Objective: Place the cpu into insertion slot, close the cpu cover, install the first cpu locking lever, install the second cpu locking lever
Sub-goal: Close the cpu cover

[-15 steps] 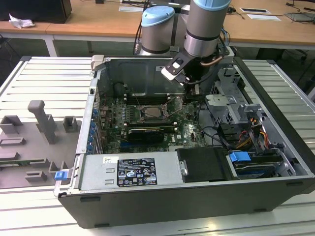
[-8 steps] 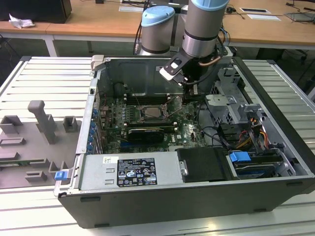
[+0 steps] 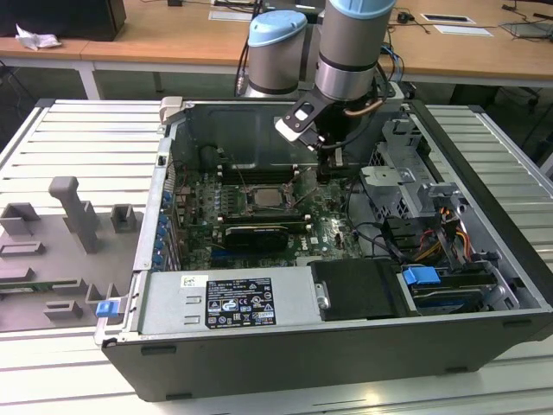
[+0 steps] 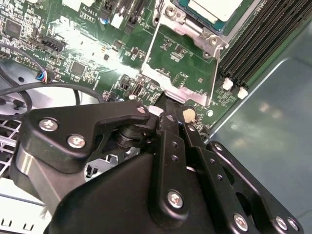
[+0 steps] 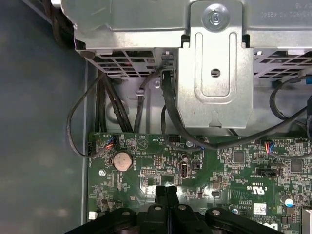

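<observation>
In the exterior view an open computer case (image 3: 259, 346) lies on the slatted desk (image 3: 69, 138). The arm reaches down into it, and its pincer (image 3: 331, 173) hangs low over the motherboard (image 3: 259, 220), just to the exterior view's right of the insertion slot (image 3: 251, 206), where the cpu (image 3: 266, 196) sits. In the second wrist view the cpu (image 4: 217, 7) lies inside the slot's silver rim (image 4: 192, 27), beside the long black memory slots (image 4: 253, 44). The cpu cover (image 4: 183, 93) is swung open off the slot, with green board showing through its cut-out. The pincer (image 4: 167, 100) is closed, its tips at the cover's free edge; whether it pinches that edge I cannot tell. In the first wrist view the black fingers (image 5: 160, 192) meet above the board, near a coin battery (image 5: 122, 160).
</observation>
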### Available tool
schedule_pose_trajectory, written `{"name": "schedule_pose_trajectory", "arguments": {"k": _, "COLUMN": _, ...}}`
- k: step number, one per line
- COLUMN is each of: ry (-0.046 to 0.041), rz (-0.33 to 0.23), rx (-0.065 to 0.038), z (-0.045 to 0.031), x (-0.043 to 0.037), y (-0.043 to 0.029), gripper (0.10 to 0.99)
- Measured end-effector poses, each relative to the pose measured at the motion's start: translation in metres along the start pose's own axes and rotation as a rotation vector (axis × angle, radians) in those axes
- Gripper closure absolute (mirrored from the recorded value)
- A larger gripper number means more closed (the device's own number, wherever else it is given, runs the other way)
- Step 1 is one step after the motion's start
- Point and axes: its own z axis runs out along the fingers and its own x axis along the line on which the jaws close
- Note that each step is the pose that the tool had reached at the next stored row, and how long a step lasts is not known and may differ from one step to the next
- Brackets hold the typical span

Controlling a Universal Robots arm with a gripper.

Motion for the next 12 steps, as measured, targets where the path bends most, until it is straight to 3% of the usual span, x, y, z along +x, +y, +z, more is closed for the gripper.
{"name": "schedule_pose_trajectory", "arguments": {"k": 9, "ry": 0.0000, "rz": 0.000, "rx": 0.000, "z": -0.0004, "x": 0.0002, "y": -0.0104, "gripper": 0.980}}
{"name": "schedule_pose_trajectory", "arguments": {"k": 12, "ry": 0.0000, "rz": 0.000, "rx": 0.000, "z": -0.0009, "x": 0.0005, "y": -0.0218, "gripper": 0.980}}
